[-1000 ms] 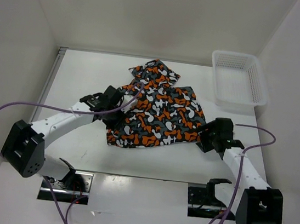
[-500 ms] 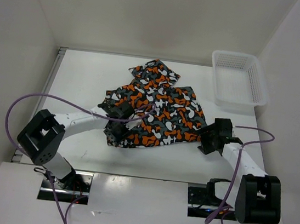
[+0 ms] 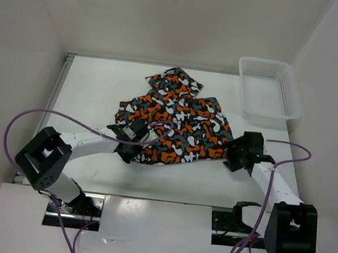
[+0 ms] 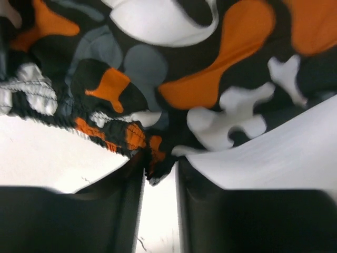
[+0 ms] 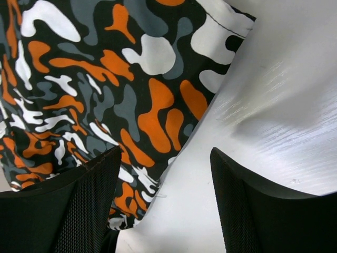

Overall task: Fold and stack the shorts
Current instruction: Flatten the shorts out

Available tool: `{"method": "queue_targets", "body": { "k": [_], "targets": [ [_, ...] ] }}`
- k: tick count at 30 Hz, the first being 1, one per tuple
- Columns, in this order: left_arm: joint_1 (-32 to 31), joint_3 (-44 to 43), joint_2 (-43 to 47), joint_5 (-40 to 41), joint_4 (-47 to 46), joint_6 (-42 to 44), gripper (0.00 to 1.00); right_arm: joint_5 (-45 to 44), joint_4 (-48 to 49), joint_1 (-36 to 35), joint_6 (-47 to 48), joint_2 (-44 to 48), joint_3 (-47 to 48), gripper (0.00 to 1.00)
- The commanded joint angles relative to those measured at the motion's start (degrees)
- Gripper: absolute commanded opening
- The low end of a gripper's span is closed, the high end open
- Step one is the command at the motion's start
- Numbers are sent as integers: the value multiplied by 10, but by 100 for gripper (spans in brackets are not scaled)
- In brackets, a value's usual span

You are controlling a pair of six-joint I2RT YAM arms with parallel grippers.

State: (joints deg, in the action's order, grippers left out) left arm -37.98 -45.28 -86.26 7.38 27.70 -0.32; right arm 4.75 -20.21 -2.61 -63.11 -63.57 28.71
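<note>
Orange, white, black and grey camouflage-print shorts (image 3: 178,124) lie spread on a white desk (image 3: 92,91). The left fingers (image 4: 95,211) are almost closed, pinching a gathered hem corner between their tips. The right fingers (image 5: 79,211) are spread wide and hold nothing. The shorts' edge lies just ahead of one finger.

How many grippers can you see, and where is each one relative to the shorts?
2. The left gripper is at the shorts' near-left corner, pinching the hem. The right gripper hovers open at their near-right edge. None seems hidden.
</note>
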Motion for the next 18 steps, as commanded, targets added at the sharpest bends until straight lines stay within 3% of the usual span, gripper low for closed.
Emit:
{"method": "queue_targets", "body": {
  "k": [1, 3, 4, 5, 6, 9, 12, 18],
  "targets": [
    [-4, 35, -35, 7, -57, 3, 32, -4, -10, 4, -3, 29, 3, 74],
    [-4, 27, -35, 14, -36, 3, 35, -4, -10, 9, -3, 36, -12, 75],
    [-4, 27, -23, 31, -28, 3, 41, -4, -10, 9, -3, 36, -19, 75],
    [-4, 22, -1, 39, -21, 3, 57, 2, -10, 9, -3, 42, -19, 75],
    [-4, 22, 13, 46, -7, 3, 66, 2, -10, 9, -3, 42, -19, 75],
    [-10, 22, 71, 60, 0, 3, 78, 2, -10, 15, -3, 35, -19, 75],
    [-10, 29, 86, 46, -20, 3, 78, 7, -4, 15, -3, 28, -19, 75],
    [-32, 29, 26, 55, -59, 3, 71, 12, -4, 15, -3, 17, -8, 76]
  ]
}}
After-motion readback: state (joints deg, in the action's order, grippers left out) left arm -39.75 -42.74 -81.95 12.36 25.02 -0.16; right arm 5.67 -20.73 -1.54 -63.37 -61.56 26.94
